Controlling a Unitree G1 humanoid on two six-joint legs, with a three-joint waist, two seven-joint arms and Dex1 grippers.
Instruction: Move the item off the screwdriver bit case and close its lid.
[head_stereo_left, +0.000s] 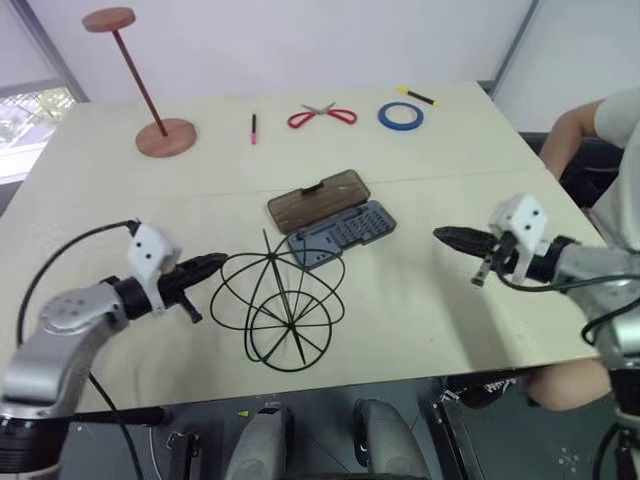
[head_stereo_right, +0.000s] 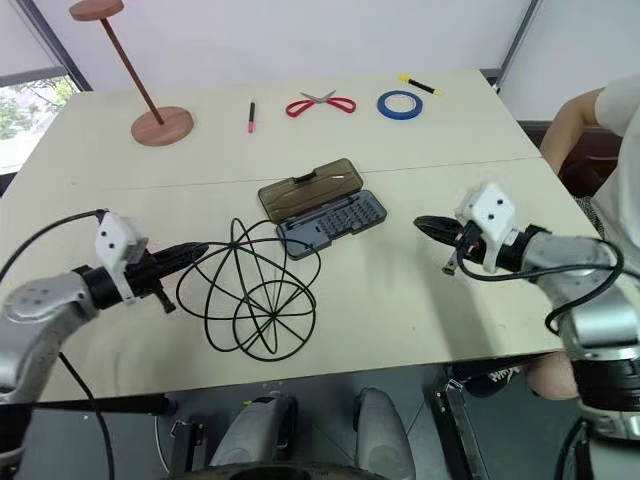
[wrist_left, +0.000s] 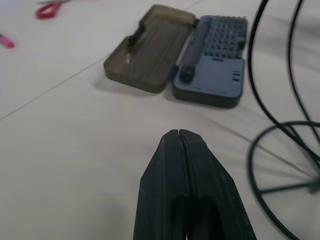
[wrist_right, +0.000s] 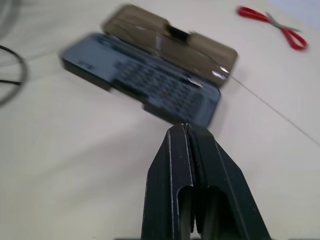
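Screwdriver bit case (head_stereo_left: 343, 232) lies open near mid-table: blue-grey tray nearer the robot, lid (head_stereo_left: 318, 200) folded flat on the far side, black latch on its far long edge. One dark driver handle lies along the lid side of the tray in the left wrist view; individual bits are too small to count.

Wire globe (head_stereo_left: 278, 308) sits on the table toward the robot and to the left of the case. In the head views its upper hoops cross the tray's near-left corner; whether wire touches the case cannot be told. In the left wrist view the hoops are cut off at the frame edge.

Left gripper (head_stereo_left: 222, 262): fingers pressed together, holding nothing, tip just beside the globe's left side. Right gripper (head_stereo_left: 440, 234): fingers clenched, empty, to the right of the case and apart from it.

Table (head_stereo_left: 430, 310), far side, one of each:
- terracotta stand (head_stereo_left: 152, 100), round base, tilted stem, disc top
- pink pen (head_stereo_left: 254, 128)
- red-handled scissors (head_stereo_left: 322, 116)
- blue tape roll (head_stereo_left: 400, 115)
- yellow-and-black marker (head_stereo_left: 416, 96)

A person's arm (head_stereo_left: 572, 130) shows at the right edge, cut off.
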